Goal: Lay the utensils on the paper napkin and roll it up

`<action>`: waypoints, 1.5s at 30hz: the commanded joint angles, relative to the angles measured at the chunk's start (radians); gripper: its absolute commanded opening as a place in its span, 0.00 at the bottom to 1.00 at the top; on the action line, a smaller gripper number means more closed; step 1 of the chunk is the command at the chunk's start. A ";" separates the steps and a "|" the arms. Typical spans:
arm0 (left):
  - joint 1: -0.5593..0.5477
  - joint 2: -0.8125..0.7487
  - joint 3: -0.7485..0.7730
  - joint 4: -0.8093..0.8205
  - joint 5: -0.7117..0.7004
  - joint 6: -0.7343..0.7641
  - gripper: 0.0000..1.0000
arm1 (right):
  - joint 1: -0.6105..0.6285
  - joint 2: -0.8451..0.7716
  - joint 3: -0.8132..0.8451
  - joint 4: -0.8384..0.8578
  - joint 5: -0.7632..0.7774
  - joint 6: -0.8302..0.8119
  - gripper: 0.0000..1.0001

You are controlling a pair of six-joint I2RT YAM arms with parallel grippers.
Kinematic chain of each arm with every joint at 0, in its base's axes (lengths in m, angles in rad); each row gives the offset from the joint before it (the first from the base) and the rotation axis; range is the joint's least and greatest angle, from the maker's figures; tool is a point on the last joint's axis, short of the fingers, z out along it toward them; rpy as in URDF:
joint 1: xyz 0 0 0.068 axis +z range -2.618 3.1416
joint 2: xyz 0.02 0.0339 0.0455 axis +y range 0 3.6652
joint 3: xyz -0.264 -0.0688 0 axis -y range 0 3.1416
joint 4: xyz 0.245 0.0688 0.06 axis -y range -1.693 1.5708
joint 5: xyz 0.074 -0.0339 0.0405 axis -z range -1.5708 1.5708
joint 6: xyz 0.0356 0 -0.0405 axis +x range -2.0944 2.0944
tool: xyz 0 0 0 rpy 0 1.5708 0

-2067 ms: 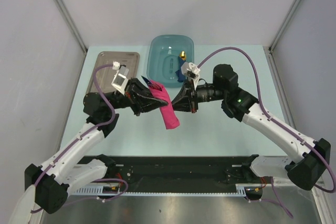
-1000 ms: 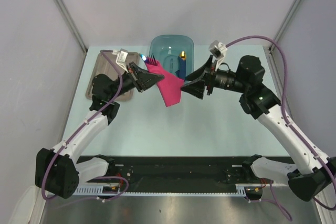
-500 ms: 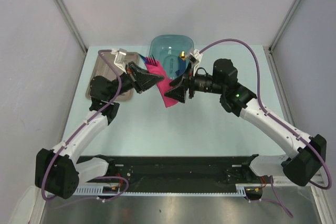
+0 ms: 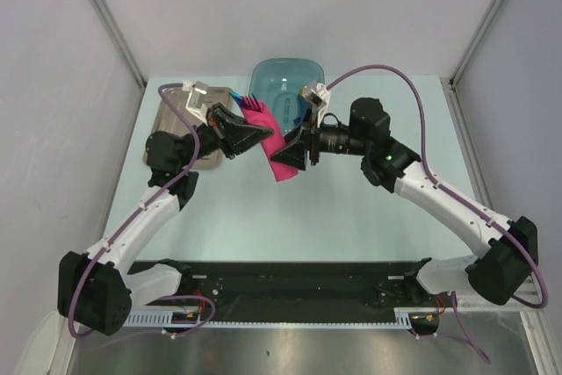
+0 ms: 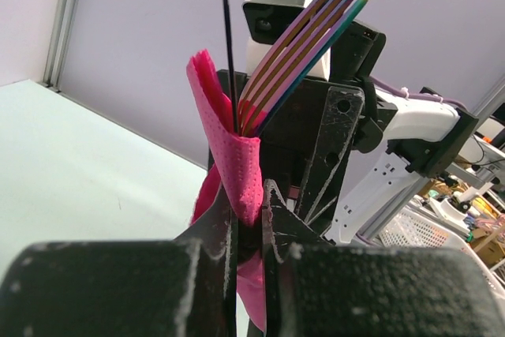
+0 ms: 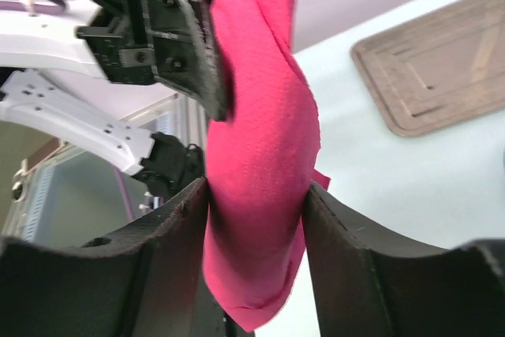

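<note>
We judge the task to be near its end. The utensils [image 5: 304, 37] are already inside the paper napkin [image 5: 241, 167], which is wound around them into a loose pink tube. In the left wrist view only the iridescent fork tines and one thin dark strip, perhaps a knife seen edge-on, stick out of its upper end. The whole bundle is off the table [image 4: 351, 208], held in the air between the two arms, in front of the blue tub [image 4: 285, 76] and to the right of the grey-brown tray [image 4: 180, 116]. The left gripper [image 5: 248, 215] is pinched almost closed on the napkin just below where the tines emerge, so it carries the bundle. The right gripper [image 6: 256, 219] has the lower part of the roll between its fingers [image 6: 177, 230]. In the right wrist view the pink paper fills the whole gap and touches both sides, so we read this as half-open jaws still closing around the roll, not yet a grip. What is left, as we see it, is the finish. The wrap looks slack, with a loose flap and an untidy tail hanging below the right gripper, so it may want tightening or another turn, and then the roll has to be set down. We cannot tell whether every utensil is inside. We see no stray piece in the top view, though the arms hide part of the tray.
</note>
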 commanded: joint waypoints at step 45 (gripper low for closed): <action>0.056 -0.023 -0.024 -0.043 0.011 -0.059 0.74 | 0.014 0.069 0.024 0.277 -0.119 0.214 0.00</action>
